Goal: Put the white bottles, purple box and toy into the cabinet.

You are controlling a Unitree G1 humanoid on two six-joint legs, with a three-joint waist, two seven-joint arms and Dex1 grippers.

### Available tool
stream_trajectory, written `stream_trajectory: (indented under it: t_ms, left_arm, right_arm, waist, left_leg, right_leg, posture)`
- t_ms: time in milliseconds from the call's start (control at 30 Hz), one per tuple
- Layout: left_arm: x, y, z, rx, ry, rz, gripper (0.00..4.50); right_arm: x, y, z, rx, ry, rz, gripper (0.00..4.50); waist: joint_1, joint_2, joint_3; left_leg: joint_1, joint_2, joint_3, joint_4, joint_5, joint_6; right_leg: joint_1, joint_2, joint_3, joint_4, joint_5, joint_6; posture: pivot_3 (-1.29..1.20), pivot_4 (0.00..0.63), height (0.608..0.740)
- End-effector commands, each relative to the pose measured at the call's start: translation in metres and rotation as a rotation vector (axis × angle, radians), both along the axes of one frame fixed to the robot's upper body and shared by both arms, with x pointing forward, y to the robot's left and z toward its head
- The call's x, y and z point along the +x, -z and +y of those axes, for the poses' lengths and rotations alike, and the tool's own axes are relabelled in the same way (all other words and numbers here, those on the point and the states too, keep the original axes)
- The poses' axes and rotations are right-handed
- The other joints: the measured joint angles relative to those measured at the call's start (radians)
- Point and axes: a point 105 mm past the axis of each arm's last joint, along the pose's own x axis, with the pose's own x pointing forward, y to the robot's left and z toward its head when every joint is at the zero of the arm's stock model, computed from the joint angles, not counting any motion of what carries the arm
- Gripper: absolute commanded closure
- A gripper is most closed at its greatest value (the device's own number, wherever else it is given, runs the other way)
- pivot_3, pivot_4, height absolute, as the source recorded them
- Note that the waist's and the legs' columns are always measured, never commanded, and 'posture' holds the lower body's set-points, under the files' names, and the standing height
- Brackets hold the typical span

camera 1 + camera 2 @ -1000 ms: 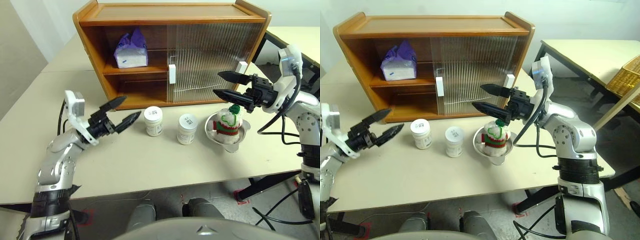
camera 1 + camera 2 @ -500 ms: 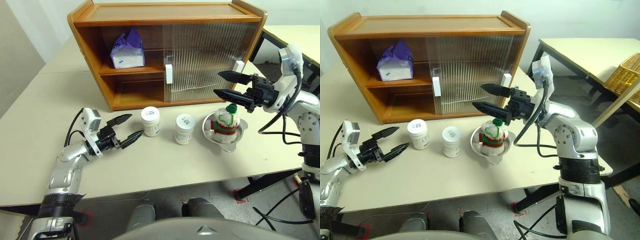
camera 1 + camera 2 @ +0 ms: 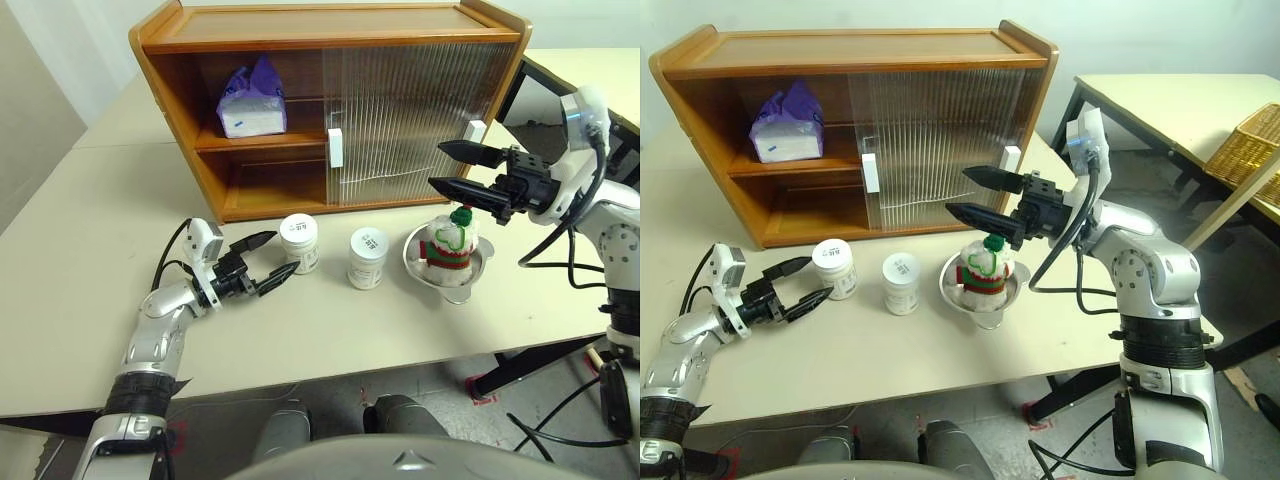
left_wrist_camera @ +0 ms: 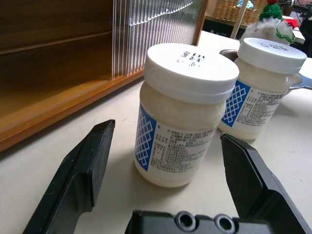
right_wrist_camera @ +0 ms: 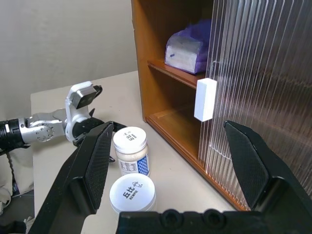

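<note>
target: nearer white bottle (image 3: 300,243), upright, just ahead of the left gripper (image 3: 268,263), between its spread fingers
left gripper: open, empty
right gripper (image 3: 448,168): open, empty, above toy (image 3: 451,243)

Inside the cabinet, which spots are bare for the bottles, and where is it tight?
Cabinet: the lower shelf in the open half is bare; the upper shelf holds the purple box. On the table, bottles, bowl and left gripper crowd the cabinet's front.

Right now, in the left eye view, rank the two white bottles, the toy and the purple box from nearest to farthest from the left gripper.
1. Left bottle, just ahead of the open left gripper.
2. Right bottle, further right.
3. Toy, in the steel bowl.
4. Purple box, on the cabinet's upper shelf.
</note>
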Motion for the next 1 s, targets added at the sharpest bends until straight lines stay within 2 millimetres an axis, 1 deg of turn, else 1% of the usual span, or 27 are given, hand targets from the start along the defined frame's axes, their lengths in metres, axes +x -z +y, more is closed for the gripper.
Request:
stream_trajectory:
  t_ms: [33,267,567,700,1000]
  left_arm:
    - [0.002,0.002,-0.007,0.015,0.021,-0.005,0.04]
    - [0.003,0.005,-0.015,0.045,0.057,-0.006,0.04]
    - [0.006,0.01,-0.015,0.051,0.046,0.006,0.04]
    - [0.007,0.016,-0.014,0.062,0.039,0.019,0.04]
    - [0.012,0.016,-0.016,0.049,0.032,0.019,0.04]
  right_arm:
    - [-0.002,-0.002,-0.003,-0.007,0.011,-0.005,0.0]
    - [-0.002,-0.003,-0.003,-0.005,0.014,-0.008,0.0]
    - [-0.003,-0.003,-0.004,-0.005,0.02,-0.01,0.0]
    - [-0.003,-0.003,-0.005,-0.004,0.025,-0.011,0.0]
    - [-0.002,-0.002,-0.005,-0.004,0.031,-0.011,0.0]
  waist:
    - [-0.001,0.0,0.0]
    - [-0.005,0.0,0.0]
    - [-0.007,0.0,0.0]
    - [-0.008,0.0,0.0]
    - [-0.015,0.0,0.0]
  left_leg:
    - [0.0,0.0,0.0,0.0,0.0,0.0]
    - [0.0,0.0,0.0,0.0,0.0,0.0]
    - [0.0,-0.001,0.0,0.0,0.0,0.0]
    - [0.0,-0.001,0.0,0.0,0.0,0.0]
    - [0.0,-0.001,0.0,0.0,0.0,0.0]
  right_leg:
    - [0.0,0.0,0.0,0.0,0.0,0.0]
    - [0.0,0.002,0.0,0.0,0.0,0.001]
    - [0.0,0.003,0.0,0.0,-0.001,0.002]
    - [0.0,0.003,0.0,0.0,-0.001,0.003]
    - [0.001,0.003,0.0,0.0,-0.001,0.003]
  posture:
    - [-0.1,0.025,0.74]
    - [-0.11,0.026,0.74]
    - [-0.11,0.026,0.74]
    - [-0.12,0.025,0.74]
    - [-0.13,0.021,0.74]
